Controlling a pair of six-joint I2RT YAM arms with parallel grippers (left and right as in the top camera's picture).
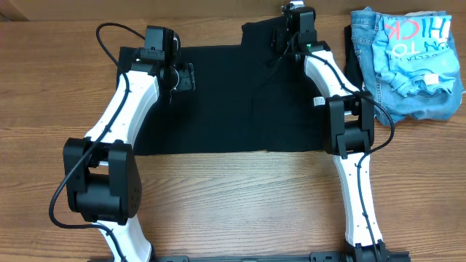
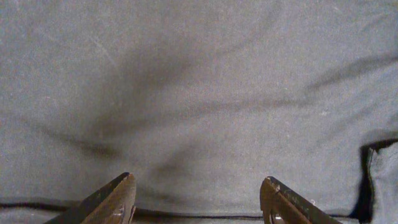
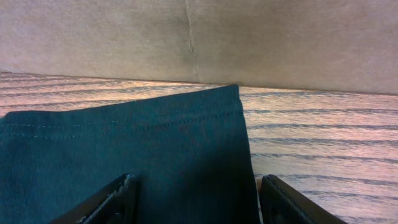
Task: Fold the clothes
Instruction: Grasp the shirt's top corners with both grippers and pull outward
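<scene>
One wooden table (image 1: 218,204) carries everything. One black T-shirt (image 1: 233,102) lies spread flat across its middle, between two white arms. At the far right corner sits one pair of denim jeans (image 1: 431,109) with one light blue printed shirt (image 1: 419,51) on top. The left gripper (image 2: 199,193) hangs over the shirt's left part, fingers spread, gripping nothing. The right gripper (image 3: 196,193) is over a hemmed corner at the far edge, likewise spread and empty. One small white label (image 1: 318,101) shows near the right arm.

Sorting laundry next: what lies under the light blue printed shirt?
Blue denim jeans show beneath the light blue printed shirt; a dark garment peeks out from below them.
</scene>
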